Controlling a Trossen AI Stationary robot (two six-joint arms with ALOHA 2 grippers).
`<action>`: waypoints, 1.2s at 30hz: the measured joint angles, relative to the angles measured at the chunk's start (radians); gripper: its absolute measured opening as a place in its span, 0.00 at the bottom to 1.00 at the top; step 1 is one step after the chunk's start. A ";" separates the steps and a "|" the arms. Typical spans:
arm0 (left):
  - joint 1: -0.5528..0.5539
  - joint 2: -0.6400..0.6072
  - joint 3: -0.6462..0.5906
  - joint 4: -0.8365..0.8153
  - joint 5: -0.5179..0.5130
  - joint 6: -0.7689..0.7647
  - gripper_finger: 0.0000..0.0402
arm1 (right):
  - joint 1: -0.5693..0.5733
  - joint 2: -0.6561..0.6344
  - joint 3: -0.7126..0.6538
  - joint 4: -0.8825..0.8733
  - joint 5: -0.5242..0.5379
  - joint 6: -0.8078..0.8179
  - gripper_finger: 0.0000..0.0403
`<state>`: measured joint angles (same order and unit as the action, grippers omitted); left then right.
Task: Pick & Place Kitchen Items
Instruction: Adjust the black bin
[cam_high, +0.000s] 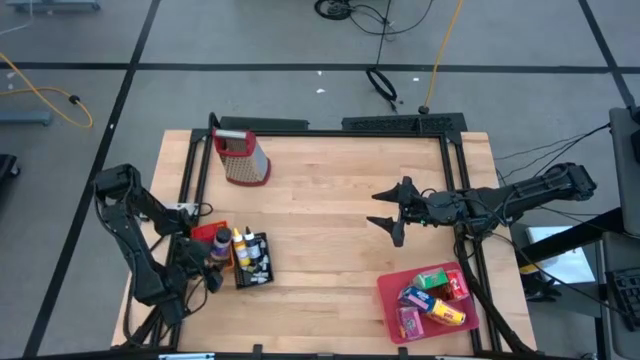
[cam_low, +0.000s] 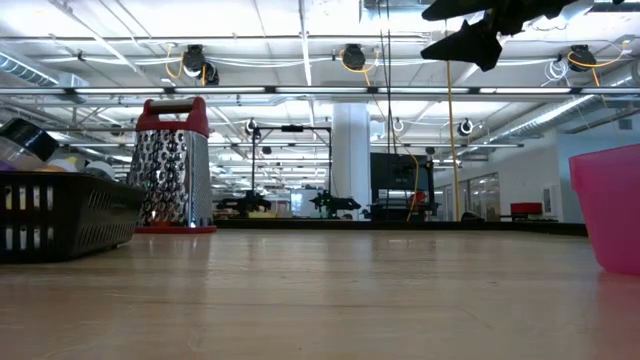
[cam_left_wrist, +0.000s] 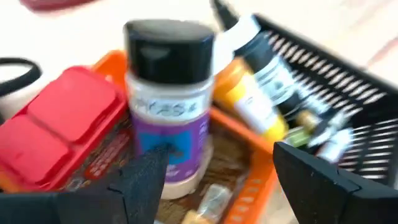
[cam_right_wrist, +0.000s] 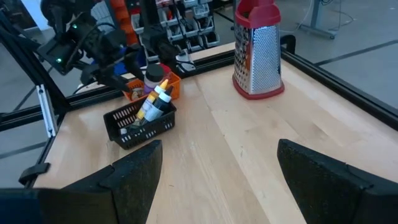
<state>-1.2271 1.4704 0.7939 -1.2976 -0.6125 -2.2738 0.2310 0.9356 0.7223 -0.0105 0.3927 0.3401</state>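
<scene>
A: Left gripper (cam_left_wrist: 214, 180) first. Fingers (cam_left_wrist: 146, 180) spread wide, low over the orange tray (cam_left_wrist: 249, 186), flanking a purple-labelled jar (cam_left_wrist: 169, 106) with a black cap. Nothing pinched yet, by the look of it.

B: Agreed, though hard to judge from so blurred a wrist view whether a finger already touches the label. Beside the jar, a red-lidded box (cam_left_wrist: 59, 124); behind it, a yellow bottle and a dark one leaning in the black basket (cam_left_wrist: 348, 112).

A: And the right gripper (cam_high: 393, 212)?

B: High over mid-table, fingers (cam_right_wrist: 134, 177) parted, carrying nothing. Waiting, probably.

A: So, the step in hand: a pick from the left-hand cluster. Next move likely calls for a short descent, a squeeze around the jar's body below the cap, then a straight lift.

B: Tight quarters there. Box touching or nearly touching the jar on one side, tray wall and basket close on the other. Little room for a sideways swing.

A: Open board beyond, though. Bare wood between the basket and the pink bin (cam_high: 395, 310) near the table's right front corner, already holding coloured cartons (cam_high: 438, 297).

B: Grater (cam_high: 240, 155) well apart, toward the back rail. No obstacle on a direct path.
</scene>
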 joint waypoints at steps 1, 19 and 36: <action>-0.001 0.000 0.007 -0.006 -0.016 -0.002 0.73 | 0.000 0.000 0.000 0.000 0.000 0.000 0.77; 0.007 0.000 0.095 0.429 -0.257 0.550 0.73 | 0.000 0.000 0.000 0.000 -0.001 0.007 0.77; 0.144 0.057 0.092 0.854 -0.097 1.003 0.73 | 0.000 0.000 0.000 0.023 -0.002 0.007 0.77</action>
<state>-1.0829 1.5273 0.8864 -0.4438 -0.7090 -1.2705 0.2310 0.9356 0.7219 0.0120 0.3904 0.3470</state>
